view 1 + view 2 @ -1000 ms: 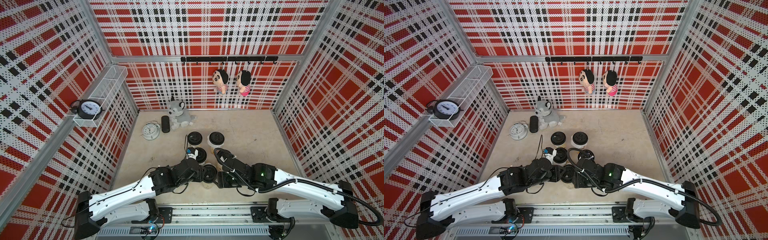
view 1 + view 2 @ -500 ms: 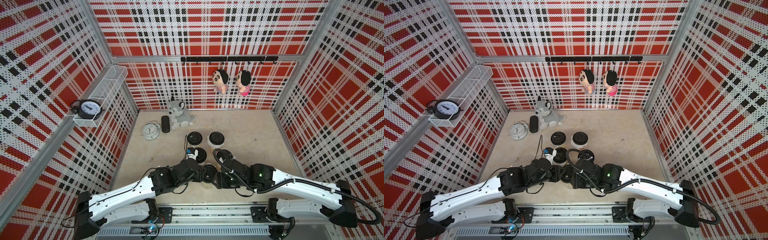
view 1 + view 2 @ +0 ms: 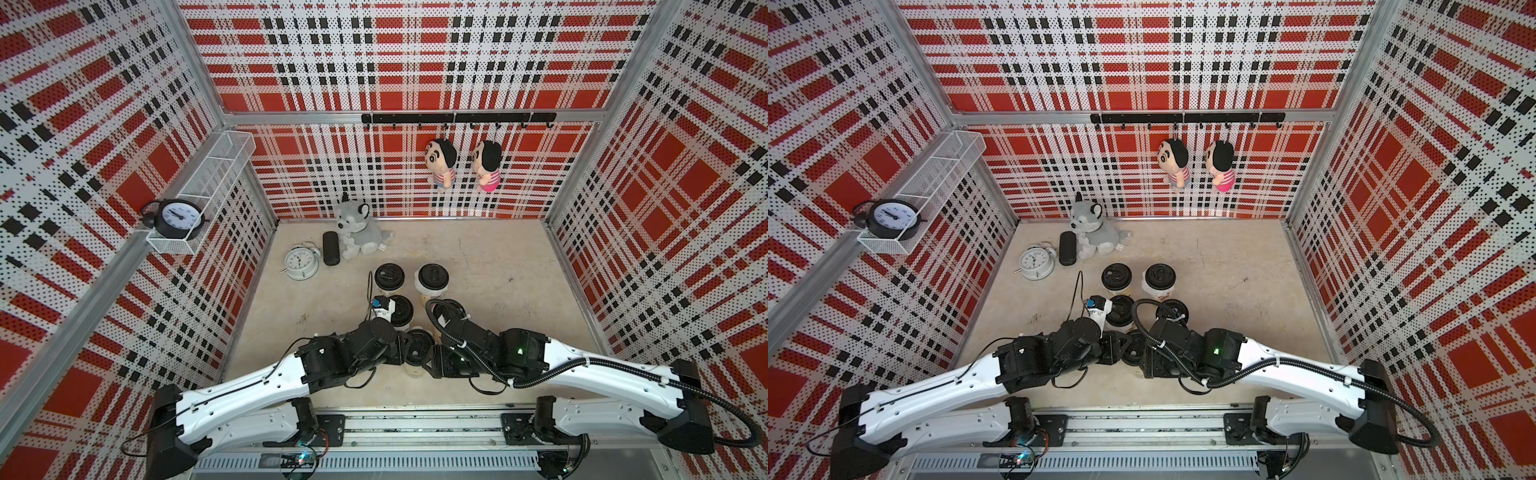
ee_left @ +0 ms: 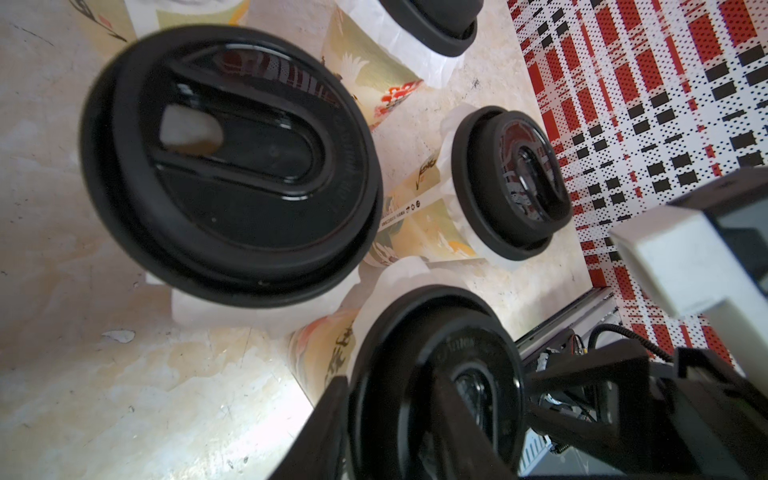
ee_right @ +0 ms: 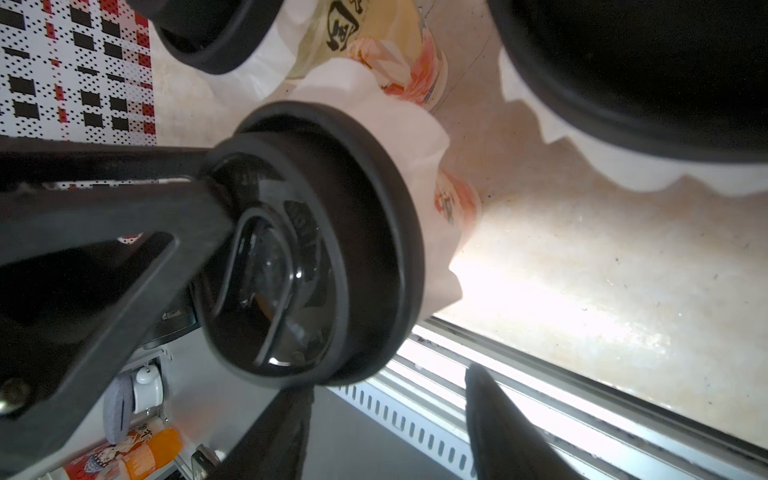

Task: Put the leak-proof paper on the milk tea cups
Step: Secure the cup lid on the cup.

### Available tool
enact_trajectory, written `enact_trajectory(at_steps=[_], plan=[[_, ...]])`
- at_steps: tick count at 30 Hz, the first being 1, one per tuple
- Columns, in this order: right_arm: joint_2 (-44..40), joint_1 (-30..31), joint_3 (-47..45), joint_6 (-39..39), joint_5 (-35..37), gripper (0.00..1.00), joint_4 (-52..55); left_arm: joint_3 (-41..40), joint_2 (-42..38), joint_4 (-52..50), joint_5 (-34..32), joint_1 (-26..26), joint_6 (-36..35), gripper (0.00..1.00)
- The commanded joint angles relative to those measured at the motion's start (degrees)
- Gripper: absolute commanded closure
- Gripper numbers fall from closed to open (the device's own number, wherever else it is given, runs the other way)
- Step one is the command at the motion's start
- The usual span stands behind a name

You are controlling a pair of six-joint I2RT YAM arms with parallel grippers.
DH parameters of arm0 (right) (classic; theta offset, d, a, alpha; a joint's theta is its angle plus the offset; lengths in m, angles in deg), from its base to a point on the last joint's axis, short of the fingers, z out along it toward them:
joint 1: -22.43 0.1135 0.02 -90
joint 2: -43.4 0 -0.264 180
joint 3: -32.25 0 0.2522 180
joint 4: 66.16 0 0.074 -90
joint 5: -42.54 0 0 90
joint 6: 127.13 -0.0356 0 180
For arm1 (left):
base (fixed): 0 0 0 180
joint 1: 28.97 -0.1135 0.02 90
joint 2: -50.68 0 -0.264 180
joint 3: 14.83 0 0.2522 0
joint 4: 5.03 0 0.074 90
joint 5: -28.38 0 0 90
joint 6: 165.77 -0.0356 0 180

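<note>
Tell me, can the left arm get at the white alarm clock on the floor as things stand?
Probably yes: the left gripper is at the nearest cup, and bare floor leads to the white alarm clock. Whether it stretches that far is unsure.

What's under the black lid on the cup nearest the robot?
A white crinkled film sheet sticks out beneath the black round plastic lid, draped over the printed paper cup. The cup's mouth and contents are hidden by the lid.

Beige tabletop [image 3: 478,257]: cups [image 3: 427,300], clock [image 3: 301,262], plush dog [image 3: 357,232]
</note>
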Motion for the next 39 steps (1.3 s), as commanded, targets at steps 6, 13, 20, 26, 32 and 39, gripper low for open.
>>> enact_trajectory(at_steps=[6, 13, 20, 26, 32, 39], plan=[[1.73, -1.97, 9.38, 6.36, 10.99, 0.36, 13.19, -0.55, 2.88, -12.7, 2.0, 0.14, -1.06, 0.63], [-0.75, -4.69, 12.09, 9.26, 11.1, 0.35, 12.54, 4.45, 4.69, -14.51, 0.73, -1.06, -3.16, 0.6], [-2.14, -5.43, 10.59, 9.29, 10.88, 0.35, 11.92, 10.09, 7.44, -14.83, -0.15, -1.21, -5.53, 0.52], [-3.55, -5.9, 9.44, 8.92, 11.15, 0.35, 11.33, 16.19, 9.79, -16.13, -2.07, -1.41, -7.9, 0.46], [-4.01, -6.57, 9.64, 9.79, 11.44, 0.35, 10.96, 20.75, 10.13, -17.7, -4.05, -1.67, -9.08, 0.4], [-3.7, -7.78, 10.34, 11.44, 11.96, 0.34, 10.52, 21.98, 9.09, -19.29, -5.14, -2.87, -9.36, 0.4]])
